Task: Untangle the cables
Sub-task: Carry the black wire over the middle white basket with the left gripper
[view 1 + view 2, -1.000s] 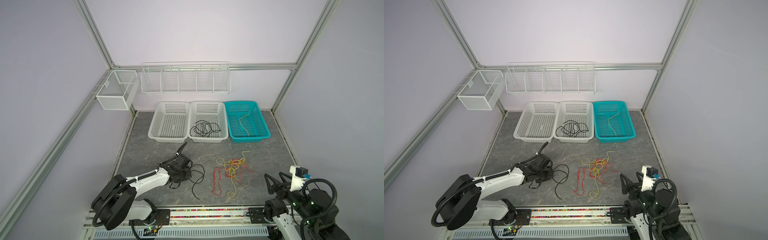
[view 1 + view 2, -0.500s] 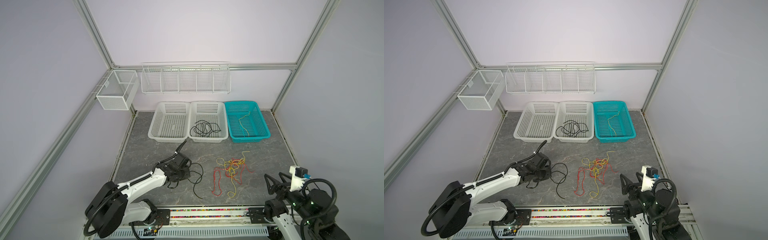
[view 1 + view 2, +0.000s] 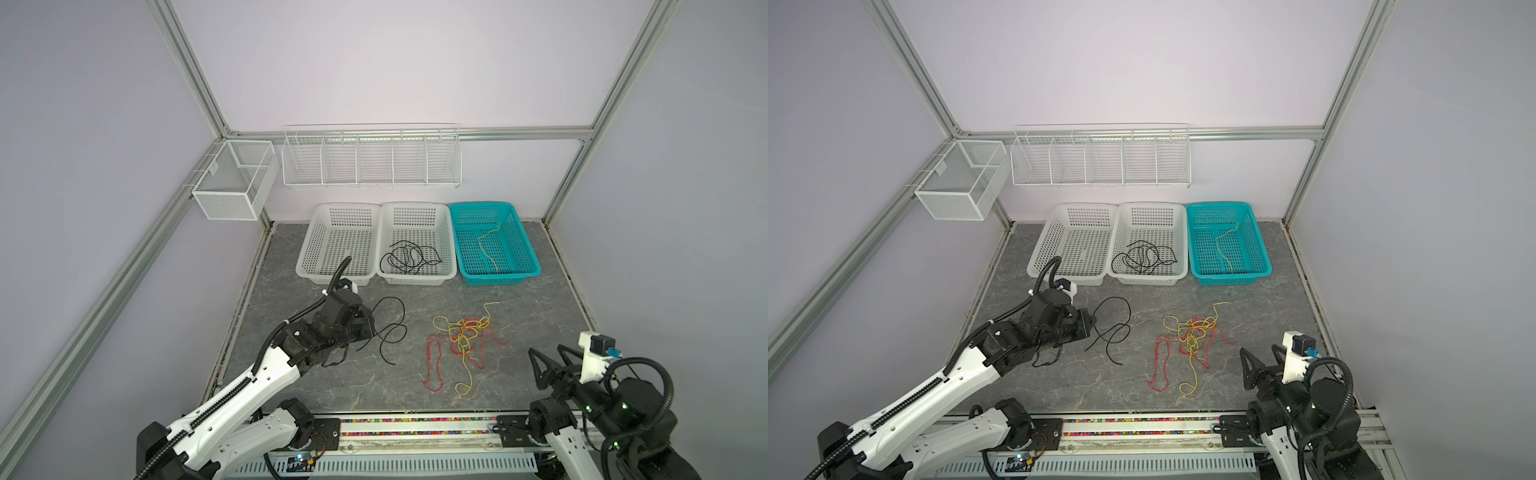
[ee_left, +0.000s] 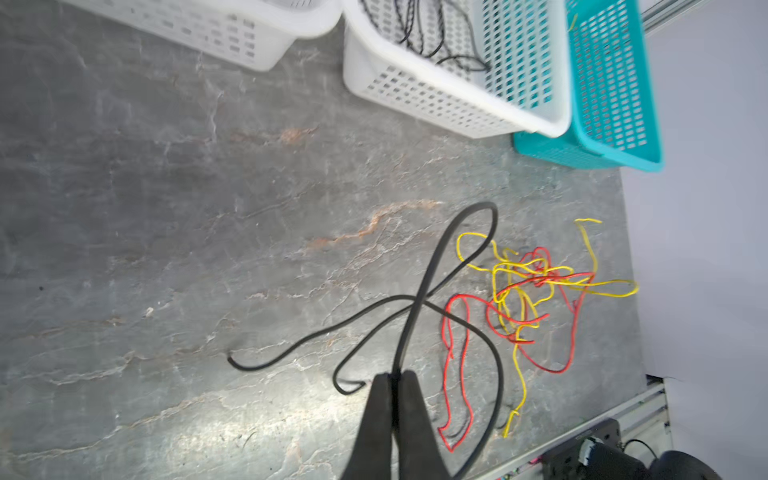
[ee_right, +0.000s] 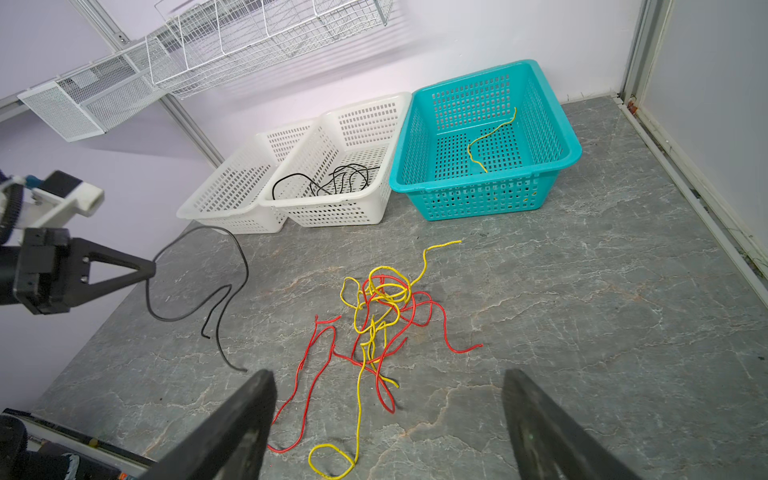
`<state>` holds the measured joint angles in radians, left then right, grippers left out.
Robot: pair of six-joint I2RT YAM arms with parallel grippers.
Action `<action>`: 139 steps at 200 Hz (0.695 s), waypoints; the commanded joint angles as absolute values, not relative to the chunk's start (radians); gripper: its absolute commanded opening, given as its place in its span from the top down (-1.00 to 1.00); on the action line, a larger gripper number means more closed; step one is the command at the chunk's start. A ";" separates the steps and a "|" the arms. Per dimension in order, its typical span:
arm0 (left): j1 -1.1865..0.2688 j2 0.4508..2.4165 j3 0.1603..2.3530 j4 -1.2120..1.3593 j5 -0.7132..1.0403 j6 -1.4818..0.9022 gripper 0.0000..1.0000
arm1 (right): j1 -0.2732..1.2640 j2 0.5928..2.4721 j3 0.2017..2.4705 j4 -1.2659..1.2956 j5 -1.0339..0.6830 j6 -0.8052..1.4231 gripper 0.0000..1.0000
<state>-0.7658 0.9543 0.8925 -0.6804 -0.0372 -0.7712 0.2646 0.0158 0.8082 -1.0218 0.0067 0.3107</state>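
Middle basket [image 3: 412,277]: black cables [image 3: 409,257], perhaps several.

White-shelled arms [image 3: 249,386] carry black joints [image 3: 307,345], ribbed black hoses [image 3: 337,274] and triangular black pincer fingers [image 5: 232,432].

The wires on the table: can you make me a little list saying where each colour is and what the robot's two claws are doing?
Left gripper: shut, pinching one black cable whose ends lie on the table
Right gripper: open, holding nothing
Tangle: red and yellow cables knotted together on the table, apart from both grippers
Middle white basket: black cables inside
Teal basket: one yellow cable inside
Left white basket: empty
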 commanded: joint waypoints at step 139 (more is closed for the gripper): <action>-0.778 1.370 1.702 -0.806 -0.111 -0.453 1.00 | 0.269 0.002 0.820 -1.020 0.012 0.310 -0.75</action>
<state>-0.7734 1.2900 1.5860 -0.7979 -0.0704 -0.5385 0.2646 0.0158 0.8082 -1.0218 0.0067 0.3107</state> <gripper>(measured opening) 0.048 0.877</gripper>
